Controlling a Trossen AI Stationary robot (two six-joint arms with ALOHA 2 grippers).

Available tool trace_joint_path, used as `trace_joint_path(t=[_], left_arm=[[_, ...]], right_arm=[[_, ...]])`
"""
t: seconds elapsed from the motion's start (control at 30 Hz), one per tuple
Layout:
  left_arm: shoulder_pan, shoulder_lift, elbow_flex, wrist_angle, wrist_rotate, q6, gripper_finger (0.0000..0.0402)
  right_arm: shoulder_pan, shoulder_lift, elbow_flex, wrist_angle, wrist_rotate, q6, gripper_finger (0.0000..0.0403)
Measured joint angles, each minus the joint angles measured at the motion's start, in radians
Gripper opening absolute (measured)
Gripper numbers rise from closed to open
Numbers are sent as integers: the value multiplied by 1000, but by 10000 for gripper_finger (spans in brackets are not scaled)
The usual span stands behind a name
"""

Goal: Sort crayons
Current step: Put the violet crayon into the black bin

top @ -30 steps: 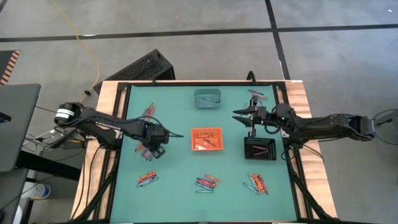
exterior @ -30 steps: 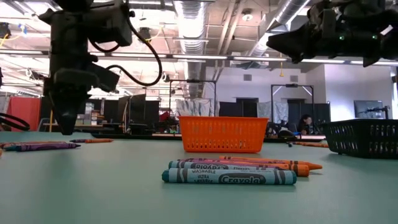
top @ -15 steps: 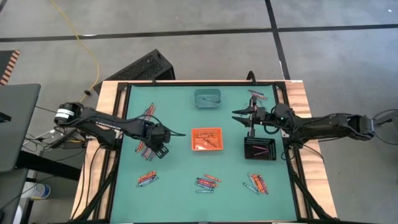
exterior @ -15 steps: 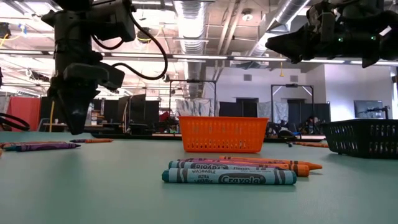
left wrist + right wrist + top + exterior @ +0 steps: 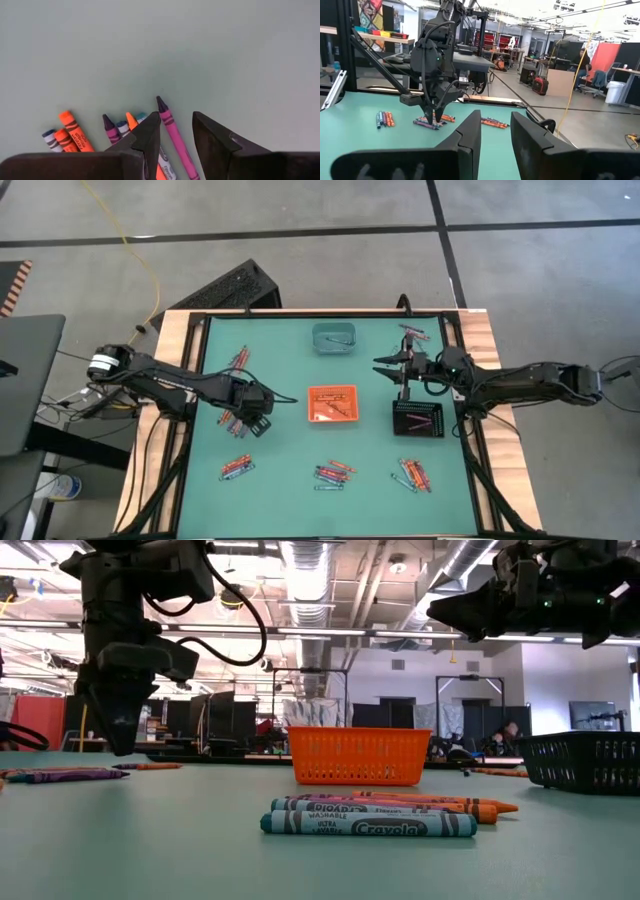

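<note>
Crayons lie on the green table in several small piles. My left gripper [image 5: 251, 423] hangs open, pointing down, just above the pile at the left [image 5: 231, 421]. In the left wrist view a pink crayon [image 5: 171, 128] lies flat on the table between its two fingers [image 5: 176, 122], with orange, purple and blue ones [image 5: 70, 135] beside it. In the low view its tips [image 5: 120, 744] stand clear of the table. My right gripper [image 5: 384, 367] is held level and high, open and with nothing in it [image 5: 495, 125], beside the black tray [image 5: 420, 419].
An orange tray [image 5: 331, 403] sits mid-table, a teal tray [image 5: 335, 337] at the far edge. More crayon piles lie at far left [image 5: 240, 359], near left [image 5: 235, 467], near middle [image 5: 332, 473], near right [image 5: 412, 474] and far right [image 5: 412, 332].
</note>
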Motion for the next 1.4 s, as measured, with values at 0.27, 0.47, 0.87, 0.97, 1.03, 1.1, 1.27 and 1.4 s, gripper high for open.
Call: trace_joint_path(t=[0.27,0.47,0.87,0.97,1.03,1.1,1.27,1.4], left_arm=[[1,1,-79,97,17,-16,103],[16,-3,-136,173,24,-7,103],[9,-2,-150,187,11,108,59],[9,-2,-150,189,-8,107,22],[8,-2,-150,192,-15,103,9],[8,-1,-150,199,-20,101,10],[13,6,-106,213,-48,150,19],[35,2,-29,273,-57,231,19]], right_arm=[[0,0,0,0,0,0,107],[0,0,0,0,0,0,107],[0,0,0,1,0,0,107],[0,0,0,1,0,0,107],[0,0,0,1,0,0,107],[0,0,0,2,0,0,107],[0,0,0,4,0,0,107],[0,0,0,7,0,0,107]])
